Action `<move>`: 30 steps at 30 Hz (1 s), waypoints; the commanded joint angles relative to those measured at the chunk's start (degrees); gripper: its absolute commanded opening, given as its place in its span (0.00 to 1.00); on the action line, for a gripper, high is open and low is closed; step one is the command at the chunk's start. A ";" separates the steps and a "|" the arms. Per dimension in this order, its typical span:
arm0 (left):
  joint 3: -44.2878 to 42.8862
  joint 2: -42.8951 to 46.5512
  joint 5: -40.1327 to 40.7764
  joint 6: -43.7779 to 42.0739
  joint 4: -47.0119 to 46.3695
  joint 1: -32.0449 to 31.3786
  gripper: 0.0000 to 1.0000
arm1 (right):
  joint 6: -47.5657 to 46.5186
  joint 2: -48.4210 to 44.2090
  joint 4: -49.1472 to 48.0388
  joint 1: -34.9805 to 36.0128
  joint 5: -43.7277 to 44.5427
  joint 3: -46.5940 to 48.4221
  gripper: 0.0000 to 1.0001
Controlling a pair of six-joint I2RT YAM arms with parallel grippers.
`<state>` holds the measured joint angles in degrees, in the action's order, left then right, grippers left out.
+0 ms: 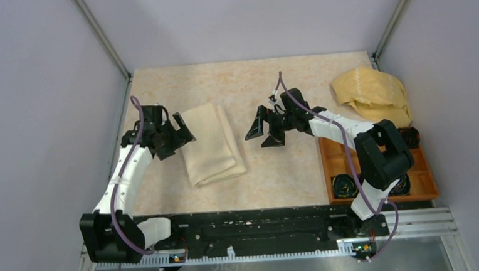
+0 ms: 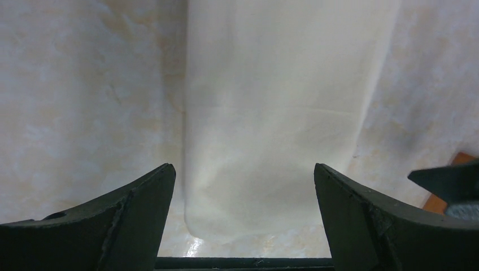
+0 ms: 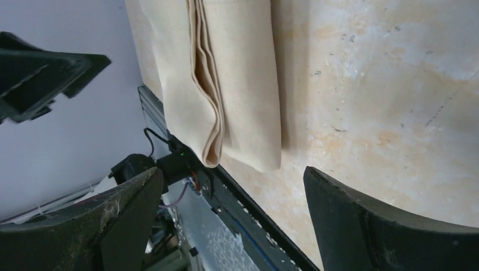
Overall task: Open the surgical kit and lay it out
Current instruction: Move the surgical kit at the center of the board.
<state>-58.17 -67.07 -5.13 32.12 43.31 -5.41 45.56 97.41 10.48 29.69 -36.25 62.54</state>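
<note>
Top view: the cream cloth sheet (image 1: pixel 212 143) is folded into a long bundle on the left half of the counter (image 1: pixel 253 84), nearer the middle than the left edge. The left jaws sit spread wide at its far-left corner, gripping nothing. The right jaws are over bare counter just right of the bundle, also released and empty. A mustard-yellow cloth (image 1: pixel 373 96) is crumpled in the far right corner. An orange box (image 1: pixel 336 158) with black coils (image 1: pixel 342 186) sits along the right edge, partly hidden under the right arm.

Left wrist cam: the sheet (image 2: pixel 277 113) runs straight ahead between the open jaws. A bit of the orange box (image 2: pixel 435 203) pokes in at the right.

Right wrist cam: the layered fold edge of the sheet (image 3: pixel 226 73) is in front of the open jaws, with the counter's near-edge rail (image 3: pixel 226 192) below it.
</note>
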 commanded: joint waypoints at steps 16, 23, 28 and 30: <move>7.50 -19.65 -24.00 -13.69 -27.17 9.94 0.87 | -7.85 26.75 6.87 3.25 -7.74 28.85 0.82; -6.08 -34.15 -26.01 -14.46 -24.91 9.86 0.68 | -13.93 40.01 21.75 3.20 -4.56 51.83 0.74; -14.90 -41.37 -26.30 -14.66 -23.08 9.72 0.64 | -3.48 43.96 10.65 3.09 -5.91 53.86 0.69; -17.51 -44.09 -28.56 -13.53 -23.60 9.66 0.63 | -2.52 44.62 10.89 2.92 -4.65 55.95 0.67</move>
<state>-70.04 -107.33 -30.00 18.41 22.76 4.29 37.95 140.09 24.84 32.47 -41.63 113.80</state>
